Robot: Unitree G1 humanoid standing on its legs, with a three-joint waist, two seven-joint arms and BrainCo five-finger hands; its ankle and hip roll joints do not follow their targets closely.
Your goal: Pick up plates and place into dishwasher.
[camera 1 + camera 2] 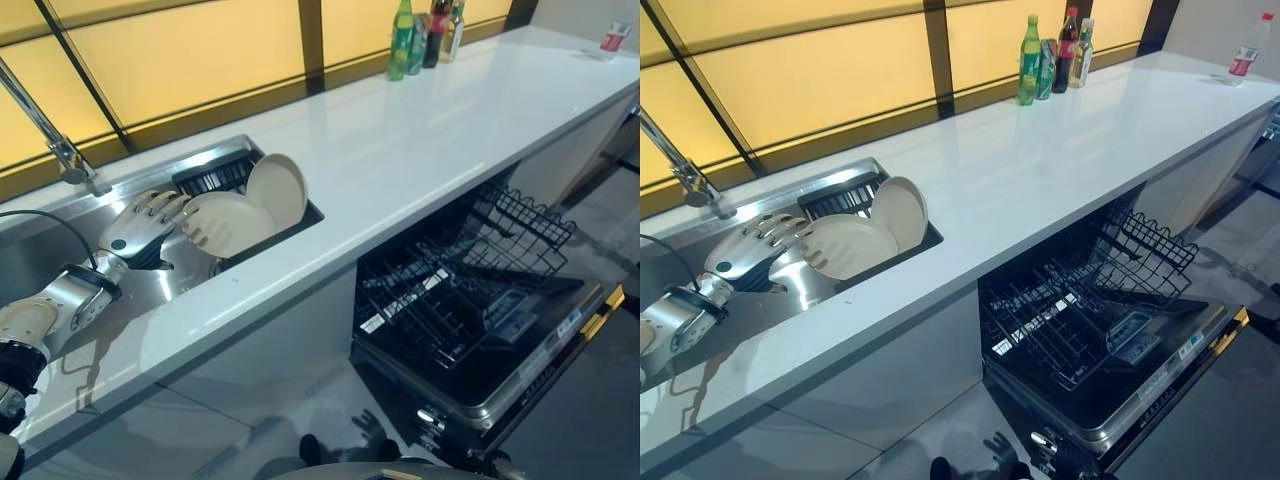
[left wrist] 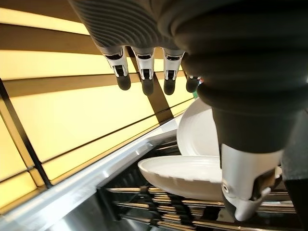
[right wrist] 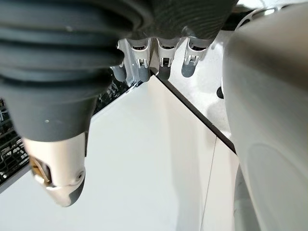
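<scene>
two plates in sink; maybe four bottles.

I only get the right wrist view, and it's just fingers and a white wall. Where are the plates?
Observer: Two white plates stand in a dark rack in the sink, to the left of the dishwasher.
Operator: Is my other hand holding one?
Observer: Not yet. The left hand is at the nearer plate, its fingers straight and spread over the rim.
Operator: Is the dishwasher open?
Observer: Yes. Its lower rack is pulled out, and I see no plates in it.
</scene>
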